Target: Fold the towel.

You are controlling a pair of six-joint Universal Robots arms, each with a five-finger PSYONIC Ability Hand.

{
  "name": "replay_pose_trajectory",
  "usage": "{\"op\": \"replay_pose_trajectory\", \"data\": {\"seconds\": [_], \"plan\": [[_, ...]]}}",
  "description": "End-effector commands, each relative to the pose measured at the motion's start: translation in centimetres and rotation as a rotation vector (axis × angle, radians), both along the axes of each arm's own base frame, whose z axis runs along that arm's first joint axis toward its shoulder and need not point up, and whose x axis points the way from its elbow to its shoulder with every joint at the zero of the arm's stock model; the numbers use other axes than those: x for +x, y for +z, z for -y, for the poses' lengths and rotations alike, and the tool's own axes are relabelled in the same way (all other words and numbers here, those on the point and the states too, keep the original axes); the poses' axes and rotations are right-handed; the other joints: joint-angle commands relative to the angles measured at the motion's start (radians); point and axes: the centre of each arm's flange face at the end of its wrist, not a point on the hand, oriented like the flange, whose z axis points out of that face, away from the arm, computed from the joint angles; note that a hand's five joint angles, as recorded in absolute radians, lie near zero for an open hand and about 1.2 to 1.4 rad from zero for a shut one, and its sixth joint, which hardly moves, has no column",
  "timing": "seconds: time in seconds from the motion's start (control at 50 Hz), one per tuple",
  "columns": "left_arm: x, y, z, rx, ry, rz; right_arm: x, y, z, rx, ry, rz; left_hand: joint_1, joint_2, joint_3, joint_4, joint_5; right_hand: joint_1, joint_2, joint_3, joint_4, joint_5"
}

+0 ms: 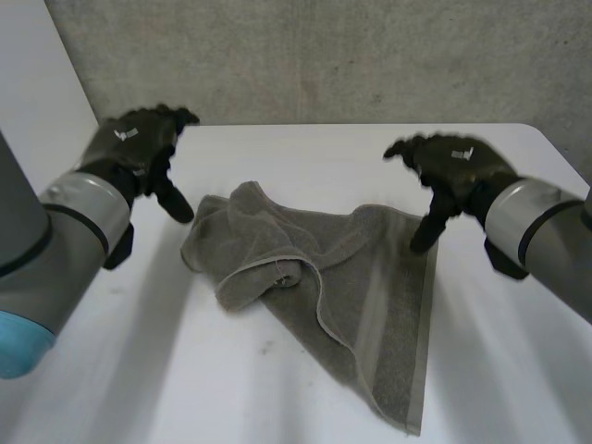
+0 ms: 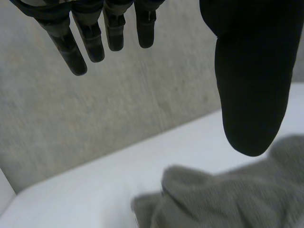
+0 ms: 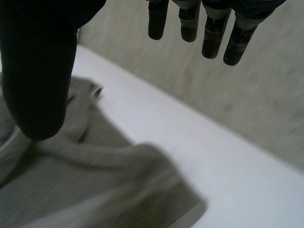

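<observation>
Find towel (image 1: 324,296) in middle of table (image 1: 518,388), bunched at far left, long axis running to near right; read left hand (image 1: 139,153) as spread, empty, just left of bunch, right hand (image 1: 453,171) likewise spread, empty, over far-right corner, probably nearer.

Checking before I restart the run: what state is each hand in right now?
Left hand: open, holding nothing, above the bunched end of the towel.
Right hand: open, holding nothing, by the towel's far corner.
</observation>
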Motion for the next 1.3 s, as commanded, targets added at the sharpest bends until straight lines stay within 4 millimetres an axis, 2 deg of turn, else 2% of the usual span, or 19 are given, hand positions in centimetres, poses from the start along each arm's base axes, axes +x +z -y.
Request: {"op": "replay_pose_trajectory", "data": {"seconds": [0.02,0.06,0.08,0.1,0.22,0.32,0.48,0.66,0.76,0.92,1.0,1.04,1.08,1.1,1.12,1.14,1.26,1.28,1.3], "plan": [[-0.1,-3.5,-0.9,0.1,-0.023,0.062,-0.2,-4.1,-1.1,0.248,-0.007,0.061,0.119,0.121,0.121,0.12,0.123,-0.006,0.005,0.007,0.001,-0.055],[-0.1,-4.5,-1.1,0.127,-0.031,0.073,0.0,-6.1,-1.9,0.355,0.004,0.108,0.14,0.142,0.142,0.141,0.144,-0.006,0.005,0.007,0.001,-0.055],[-0.3,-5.5,-1.2,0.151,-0.042,0.078,0.0,-6.1,-1.9,0.356,0.004,0.108,0.16,0.162,0.162,0.161,0.164,-0.006,0.005,0.007,0.001,-0.055],[-0.5,-6.4,-1.2,0.164,-0.049,0.081,0.1,-7.2,-2.2,0.397,0.004,0.131,0.193,0.194,0.194,0.193,0.196,-0.006,0.005,0.007,0.001,-0.055],[-1.0,-8.9,-0.4,0.187,-0.05,0.076,0.8,-10.6,-3.4,0.456,0.0,0.202,0.319,0.321,0.321,0.32,0.323,0.045,0.056,0.059,0.052,-0.004],[-1.5,-12.0,0.2,0.252,-0.045,0.057,2.0,-12.2,-4.9,0.477,0.032,0.201,0.36,0.362,0.362,0.361,0.364,0.066,0.077,0.079,0.072,0.017],[-1.9,-13.9,0.4,0.287,-0.04,0.03,2.8,-13.7,-5.8,0.433,-0.002,0.166,0.354,0.356,0.356,0.355,0.358,0.163,0.173,0.176,0.169,0.114],[-2.1,-14.6,0.9,0.269,-0.041,0.025,3.5,-15.4,-6.6,0.435,0.002,0.134,0.375,0.377,0.377,0.376,0.378,0.236,0.247,0.25,0.243,0.187],[-2.3,-15.2,1.0,0.28,-0.044,0.031,3.5,-15.8,-6.2,0.402,-0.024,0.13,0.428,0.429,0.43,0.428,0.431,0.479,0.49,0.493,0.486,0.43],[-2.8,-15.9,1.5,0.275,-0.049,0.039,3.8,-15.9,-6.3,0.384,-0.015,0.134,0.569,0.57,0.57,0.569,0.572,0.553,0.564,0.567,0.56,0.504],[-3.0,-15.8,1.9,0.257,-0.051,0.031,3.9,-15.8,-6.3,0.379,-0.014,0.137,0.759,0.761,0.761,0.759,0.762,0.559,0.57,0.572,0.566,0.51],[-3.1,-15.7,2.1,0.245,-0.05,0.027,3.9,-15.9,-6.2,0.379,-0.014,0.137,0.83,0.832,0.832,0.831,0.834,0.597,0.608,0.611,0.604,0.548],[-3.2,-15.5,2.2,0.237,-0.049,0.023,4.0,-15.9,-6.2,0.372,-0.009,0.143,0.912,0.914,0.914,0.913,0.916,0.808,0.818,0.821,0.814,0.759],[-3.2,-15.4,2.4,0.229,-0.049,0.019,4.0,-15.9,-6.2,0.372,-0.009,0.143,1.031,1.033,1.033,1.032,1.035,0.809,0.82,0.822,0.815,0.76],[-3.3,-15.3,2.5,0.221,-0.05,0.017,4.2,-16.0,-6.2,0.366,-0.004,0.146,1.169,1.17,1.171,1.169,1.172,0.957,0.968,0.97,0.964,0.908],[-3.3,-15.2,2.5,0.221,-0.05,0.017,4.3,-16.0,-6.1,0.353,0.0,0.153,1.17,1.172,1.172,1.171,1.174,1.168,1.179,1.181,1.174,1.119],[-3.9,-13.0,3.7,0.134,-0.052,0.011,4.9,-14.9,-4.9,0.287,0.008,0.194,1.17,1.172,1.172,1.171,1.174,1.216,1.227,1.229,1.222,1.167],[-4.0,-11.8,4.3,0.089,-0.055,0.021,5.2,-14.0,-4.3,0.251,0.016,0.211,1.17,1.172,1.172,1.171,1.174,1.216,1.227,1.229,1.222,1.167],[-4.0,-11.8,4.3,0.088,-0.055,0.021,5.7,-12.7,-3.6,0.199,0.033,0.227,1.17,1.172,1.172,1.171,1.174,1.216,1.227,1.229,1.222,1.167]]}}
